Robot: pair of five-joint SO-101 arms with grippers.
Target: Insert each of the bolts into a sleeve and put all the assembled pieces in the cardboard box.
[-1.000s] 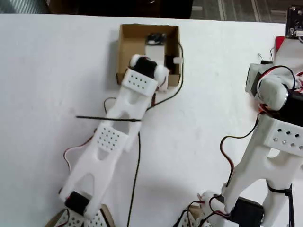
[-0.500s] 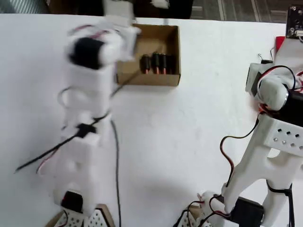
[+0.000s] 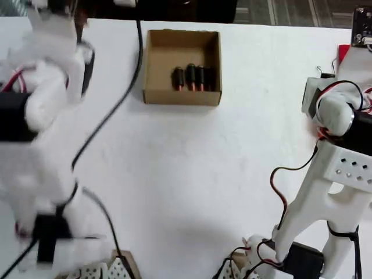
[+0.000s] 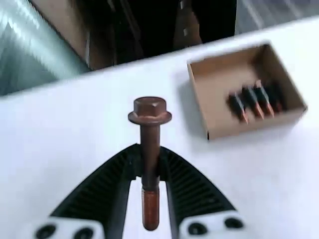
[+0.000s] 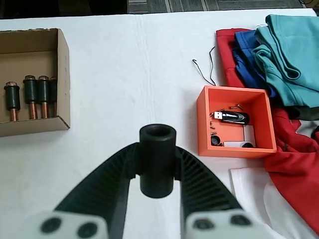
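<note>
My left gripper (image 4: pixel 149 154) is shut on a copper bolt (image 4: pixel 149 112) with a hex flange head, held upright above the table. The cardboard box (image 4: pixel 199 94) lies beyond it and holds several assembled pieces (image 4: pixel 251 102), black sleeves on copper bolts. My right gripper (image 5: pixel 157 159) is shut on a black threaded sleeve (image 5: pixel 157 169), bore pointing up. In the high view the left arm (image 3: pixel 40 104) is raised at the left of the box (image 3: pixel 154 64). The right arm (image 3: pixel 343 163) stands folded at the right edge. The pieces (image 3: pixel 195 78) lie in a row in the box.
An orange box (image 5: pixel 204 122) with a USB stick and small parts sits beside a pile of red, blue and teal cloth (image 5: pixel 279 59). Black cables (image 3: pixel 107 113) trail across the left of the white table (image 3: pixel 203 174). Dark furniture stands past the far edge.
The left arm has swung fast from over the cardboard box up and to the left, uncovering the pieces inside. The right arm has kept still.
</note>
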